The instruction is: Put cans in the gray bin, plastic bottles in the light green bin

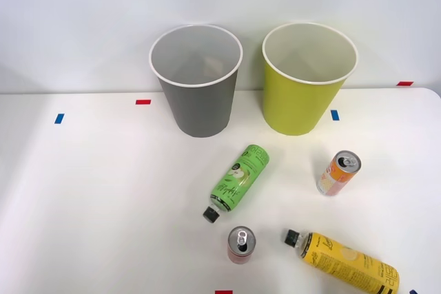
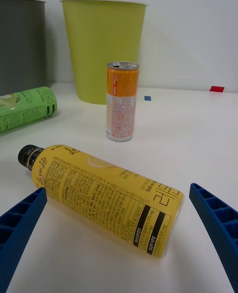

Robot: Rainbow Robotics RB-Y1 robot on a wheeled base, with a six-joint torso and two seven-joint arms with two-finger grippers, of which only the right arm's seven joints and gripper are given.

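Observation:
The gray bin (image 1: 197,80) (image 2: 21,45) and the light green bin (image 1: 307,77) (image 2: 103,47) stand upright side by side at the back of the white table. A green-label bottle (image 1: 238,180) (image 2: 24,107) lies on its side in front of them. An orange-and-white can (image 1: 338,173) (image 2: 121,101) stands upright to the right. A red can (image 1: 240,244) stands near the front edge. The yellow-label bottle (image 1: 344,261) (image 2: 104,197) lies on its side at the front right. My right gripper (image 2: 119,238) is open just short of that bottle, one blue finger at each side, not touching it.
Red and blue tape marks (image 1: 142,102) dot the white table (image 1: 89,191). A plain wall rises behind the bins. The table's far left holds nothing but tape.

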